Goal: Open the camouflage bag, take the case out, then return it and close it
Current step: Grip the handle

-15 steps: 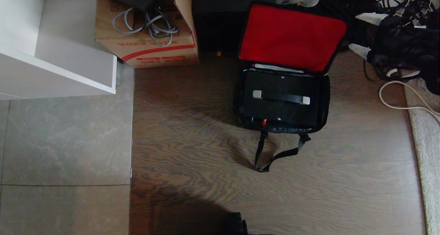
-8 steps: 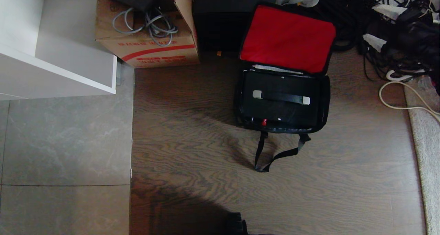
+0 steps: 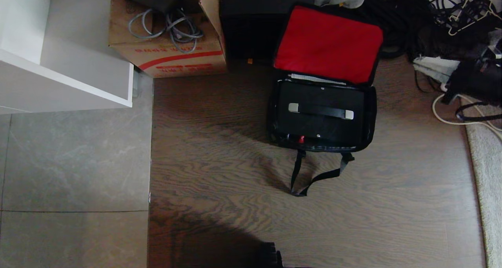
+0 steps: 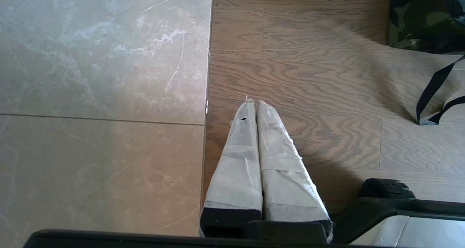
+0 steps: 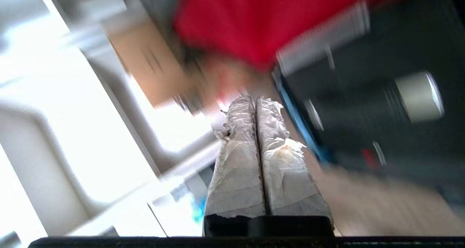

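Observation:
The camouflage bag [image 3: 371, 115] lies open on the wood floor, its red-lined flap [image 3: 327, 42] standing up against a tall black box. Inside lies the black case [image 3: 319, 126], its handle [image 3: 321, 111] on top and a red spot at the near edge. My right gripper [image 3: 419, 64] hangs shut and empty to the right of the flap, clear of the bag. Its wrist view, blurred, has the shut gripper [image 5: 256, 100] beside the flap [image 5: 254, 19] and the case [image 5: 363, 106]. The left gripper [image 4: 254, 102] is shut and parked over the floor; a bag corner [image 4: 421, 19] shows beyond.
The bag's black strap [image 3: 313, 177] trails onto the floor in front. A cardboard box [image 3: 168, 44] with cables and a tall black box [image 3: 251, 20] stand behind, a white cabinet [image 3: 66, 68] at left. Tangled cables [image 3: 459, 9] and a rug [image 3: 486, 162] lie at right.
The right gripper has shut and drawn away from the flap's right corner, toward the right and nearer. The flap's corner has sprung back, and the flap stays up.

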### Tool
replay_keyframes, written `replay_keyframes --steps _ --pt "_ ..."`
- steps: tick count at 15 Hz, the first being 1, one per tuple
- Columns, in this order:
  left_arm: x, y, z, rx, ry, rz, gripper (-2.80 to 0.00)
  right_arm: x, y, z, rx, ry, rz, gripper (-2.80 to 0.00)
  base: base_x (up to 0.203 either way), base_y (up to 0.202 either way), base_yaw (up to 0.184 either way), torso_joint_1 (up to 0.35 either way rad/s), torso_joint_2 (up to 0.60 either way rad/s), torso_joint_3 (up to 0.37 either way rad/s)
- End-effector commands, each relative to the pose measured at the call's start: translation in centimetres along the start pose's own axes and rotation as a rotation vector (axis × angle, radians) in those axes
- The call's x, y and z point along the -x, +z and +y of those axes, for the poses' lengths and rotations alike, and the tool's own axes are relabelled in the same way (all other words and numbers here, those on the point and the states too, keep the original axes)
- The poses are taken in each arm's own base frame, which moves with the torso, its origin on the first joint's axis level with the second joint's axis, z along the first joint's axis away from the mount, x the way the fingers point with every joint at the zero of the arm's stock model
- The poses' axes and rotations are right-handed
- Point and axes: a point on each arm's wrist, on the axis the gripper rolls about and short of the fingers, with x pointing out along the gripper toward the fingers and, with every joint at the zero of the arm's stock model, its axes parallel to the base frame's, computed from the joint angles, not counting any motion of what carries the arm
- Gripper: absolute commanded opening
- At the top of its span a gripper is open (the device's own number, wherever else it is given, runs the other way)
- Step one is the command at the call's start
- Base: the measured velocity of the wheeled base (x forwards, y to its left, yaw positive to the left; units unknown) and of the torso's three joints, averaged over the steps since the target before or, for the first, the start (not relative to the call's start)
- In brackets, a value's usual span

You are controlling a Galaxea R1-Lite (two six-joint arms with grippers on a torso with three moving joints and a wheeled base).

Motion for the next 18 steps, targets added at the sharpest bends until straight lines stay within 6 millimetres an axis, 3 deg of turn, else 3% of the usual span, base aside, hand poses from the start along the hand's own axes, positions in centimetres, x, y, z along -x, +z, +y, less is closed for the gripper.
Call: replay_keyframes --steps 1,4,7,11,13,18 --pt "0.0 -0.2 0.0 0.0 0.001 0.006 -2.8 4.4 -4.0 2.5 0.187 0.008 0.03 -2.8 0.0 0.0 0.0 0.0 0.0 0.0" --pt "0.0 -0.2 0.0 0.0 0.001 0.006 -2.8 8.9 -8.7 3.1 0.531 -0.028 0.057 -2.8 0.0 0.0 0.0 0.0 0.0 0.0" --pt "0.0 -0.2 0.0 0.0 0.0 0.006 -2.8 13.3 -14.0 1.8 0.819 -0.183 0.141 -2.8 0.0 0.0 0.0 0.0 0.0 0.0" --pt "0.0 -0.2 0.0 0.0 0.0 0.006 -2.8 19.2 -20.6 1.8 0.946 -0.522 0.127 -2.8 0.0 0.0 0.0 0.0 0.0 0.0" --pt "0.0 -0.2 0.0 0.0 0.001 0.006 -2.8 22.2 -23.6 1.5 0.998 -0.609 0.119 -2.8 0.0 0.0 0.0 0.0 0.0 0.0" --pt "0.0 -0.2 0.0 0.0 0.0 0.006 -2.8 26.9 -27.4 -0.9 1.123 -0.651 -0.009 -2.8 0.0 0.0 0.0 0.0 0.0 0.0"
